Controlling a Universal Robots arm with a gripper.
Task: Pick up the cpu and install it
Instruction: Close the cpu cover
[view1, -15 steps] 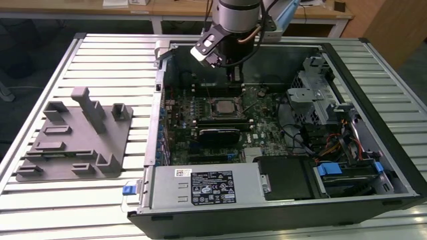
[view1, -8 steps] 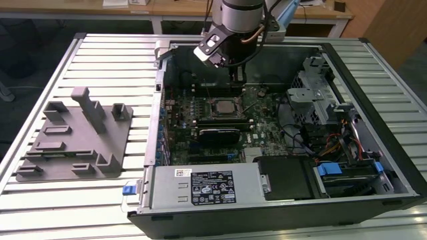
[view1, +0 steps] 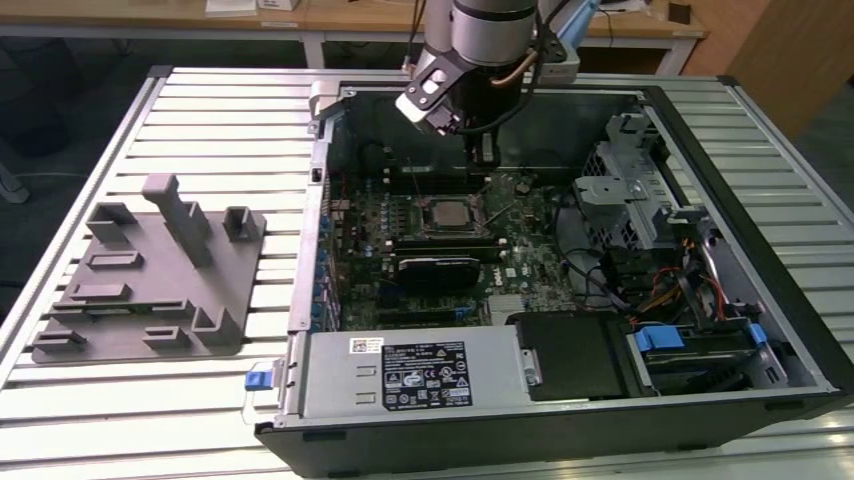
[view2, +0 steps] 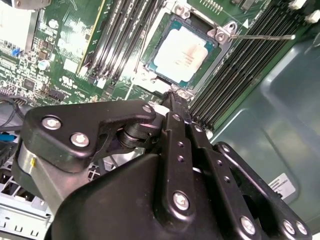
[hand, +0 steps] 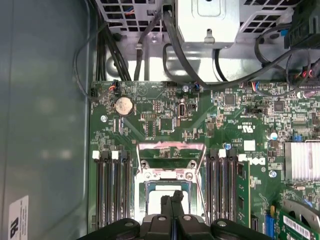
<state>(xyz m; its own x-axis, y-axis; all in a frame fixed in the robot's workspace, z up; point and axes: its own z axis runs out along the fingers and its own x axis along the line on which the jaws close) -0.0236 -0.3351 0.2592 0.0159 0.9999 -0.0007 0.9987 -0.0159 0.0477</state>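
In the first wrist view the gripper (hand: 175, 196) covered part of the cpu (hand: 159, 200), and the picture's edge cut the gripper off. In the exterior view the arm (view1: 494, 30) was cut off at 12 o'clock, the computer case (view1: 400, 445) at 6 o'clock.

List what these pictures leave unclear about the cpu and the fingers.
- First wrist view: the cpu is partly covered by the fingers.
- Second wrist view: whether the gripper touches the socket frame is unclear.
- Exterior view: the cpu is too small to judge its seating.
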